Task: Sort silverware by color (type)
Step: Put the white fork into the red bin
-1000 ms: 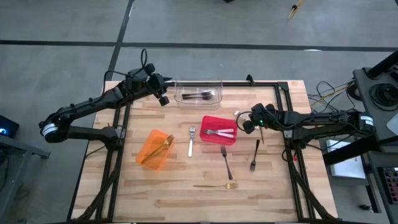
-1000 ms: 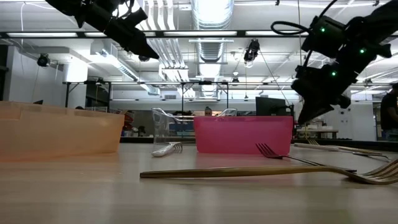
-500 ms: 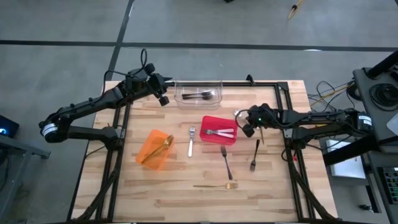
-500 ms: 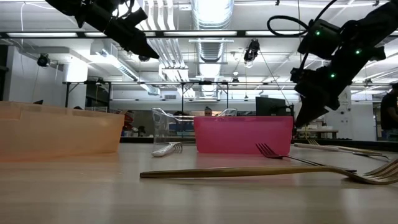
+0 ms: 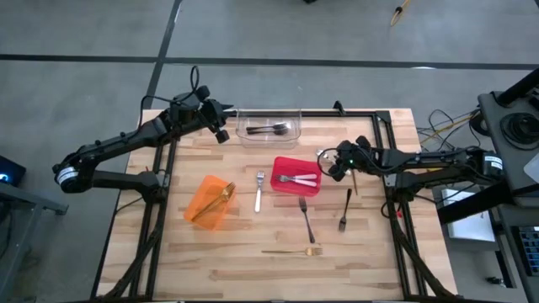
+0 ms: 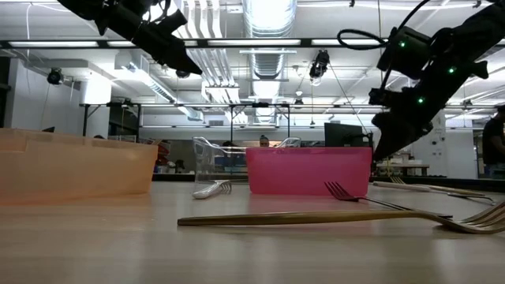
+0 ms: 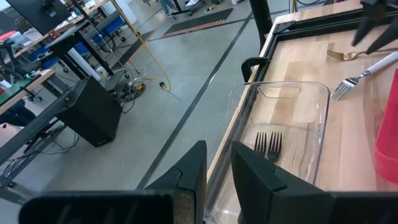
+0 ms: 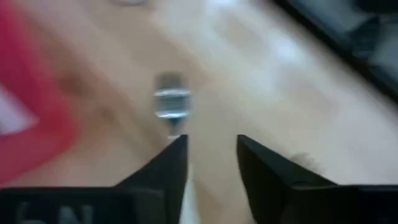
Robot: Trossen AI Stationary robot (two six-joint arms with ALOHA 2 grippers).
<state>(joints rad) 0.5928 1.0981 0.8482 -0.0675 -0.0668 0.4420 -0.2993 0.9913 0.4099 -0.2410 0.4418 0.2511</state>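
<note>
At left, my left jaws hang narrowly parted and empty by the clear, thin-walled plastic bin (image 5: 244,126) holding black forks (image 5: 271,130). At right, my right jaws stand apart and empty above a slim, glossy silver utensil (image 8: 171,102) on the planked wooden desk (image 5: 253,244) just beside the red bin (image 5: 282,164). I judge that this smooth piece is still to be picked up.

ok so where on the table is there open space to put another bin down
Bare wood: the front left corner below the orange bin, and the patch between clear bin and orange bin. Crowded: around the red bin, with loose forks and the right pincer.
</note>
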